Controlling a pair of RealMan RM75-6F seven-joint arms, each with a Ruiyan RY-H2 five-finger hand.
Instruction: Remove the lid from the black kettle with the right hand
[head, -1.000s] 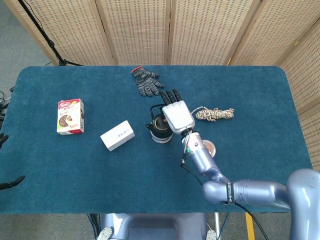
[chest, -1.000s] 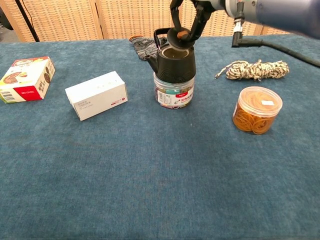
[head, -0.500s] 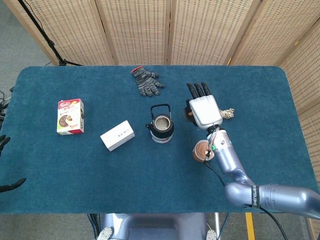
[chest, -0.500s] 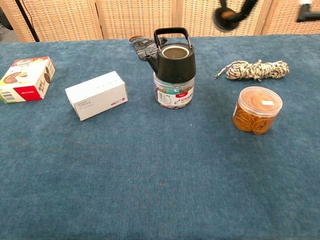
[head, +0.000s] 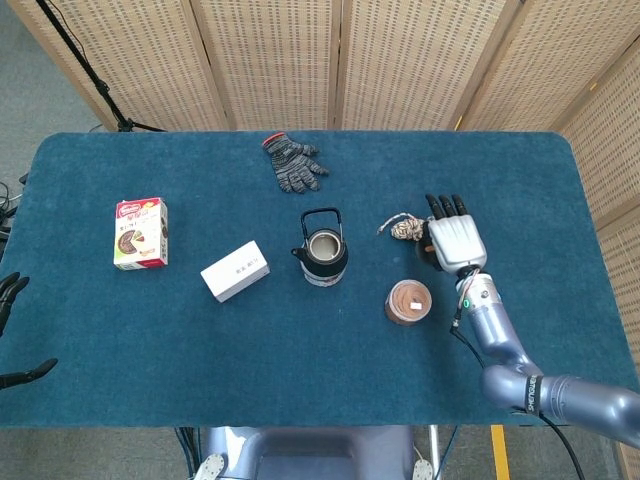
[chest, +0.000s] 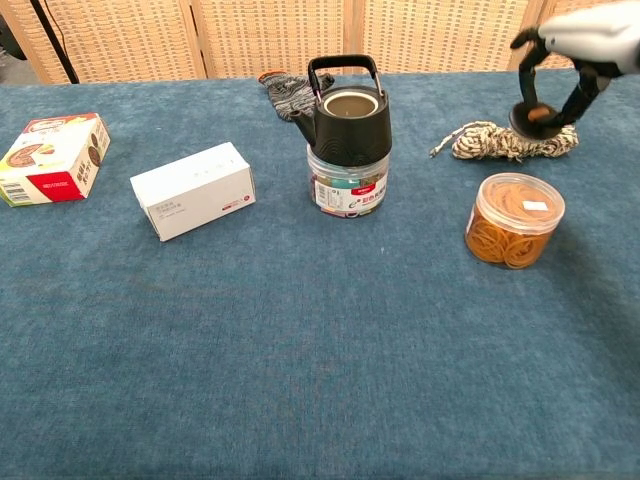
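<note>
The black kettle (head: 325, 250) (chest: 347, 115) stands on a clear jar (chest: 347, 190) at mid-table, handle up and mouth uncovered. My right hand (head: 457, 243) (chest: 568, 52) is well to its right, above the rope's right end, and pinches the small black lid (chest: 533, 115) between its fingertips. In the head view the hand's white back hides most of the lid. Only the dark fingers of my left hand (head: 10, 292) show at the frame's left edge, off the table, spread and holding nothing.
A coil of rope (head: 408, 229) (chest: 505, 141) lies below the right hand, with a clear tub of rubber bands (head: 408, 301) (chest: 514, 220) in front of it. A glove (head: 293, 164) lies behind the kettle. A white box (head: 235, 270) (chest: 193, 190) and a red snack box (head: 140, 233) (chest: 52, 157) sit to the left.
My right hand lifted the lid off the kettle, carried it right and then lower, to above the rope. The kettle stayed put with its mouth uncovered.
</note>
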